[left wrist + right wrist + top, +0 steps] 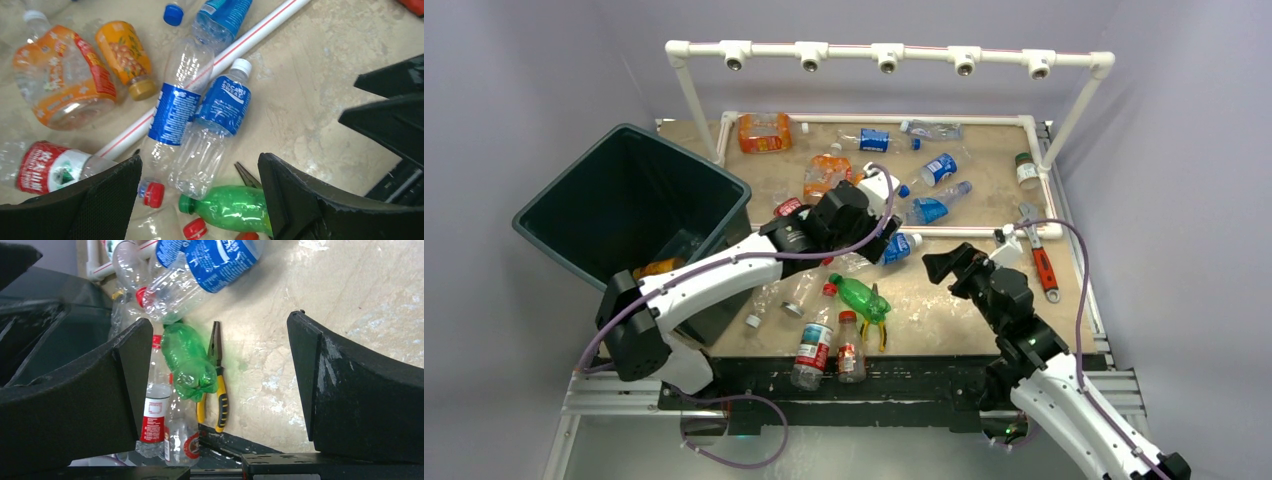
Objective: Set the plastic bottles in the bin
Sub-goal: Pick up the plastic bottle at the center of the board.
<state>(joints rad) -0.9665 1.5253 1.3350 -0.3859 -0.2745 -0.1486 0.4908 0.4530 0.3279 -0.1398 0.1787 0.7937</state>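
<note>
The dark bin [574,215] stands tilted at the left, with an orange bottle [659,267] inside. Many bottles lie on the board: orange ones [764,132], blue-labelled ones [937,168], a green one [861,297] and red-labelled ones [812,345] at the front edge. My left gripper [876,235] is open and empty, hovering above a clear blue-labelled bottle [215,125] and the green bottle [235,205]. My right gripper [949,265] is open and empty above bare board, to the right of the green bottle [187,360].
Yellow-handled pliers [220,385] lie beside the green bottle. A red-handled wrench [1042,262] lies at the right. A white PVC pipe frame [884,52] rings the back of the board, with one pipe [250,40] running under the blue-labelled bottles.
</note>
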